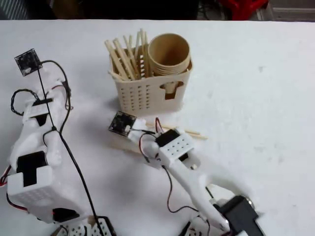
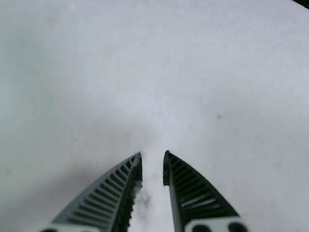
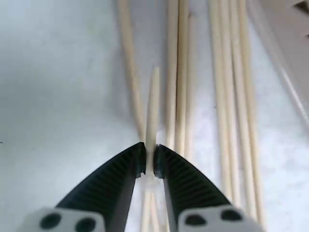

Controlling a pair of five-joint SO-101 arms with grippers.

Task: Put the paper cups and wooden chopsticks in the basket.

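Note:
A cream slotted basket point(image 1: 142, 93) stands at the back middle of the table. It holds a stack of paper cups point(image 1: 170, 51) and a bundle of wooden chopsticks point(image 1: 125, 56). Several loose chopsticks point(image 1: 189, 132) lie on the table just in front of the basket, beside the right arm's wrist. My right gripper point(image 3: 149, 153) is low over them, shut on one chopstick point(image 3: 153, 96); the others point(image 3: 231, 96) lie alongside. My left gripper point(image 2: 152, 162) hangs over bare table at the left, open by a narrow gap with nothing between its fingers.
The left arm point(image 1: 34, 142) sits folded at the table's left edge with black cables trailing from it. A corner of the basket point(image 3: 289, 43) is close beside the loose chopsticks. White table stretches to the right of the basket.

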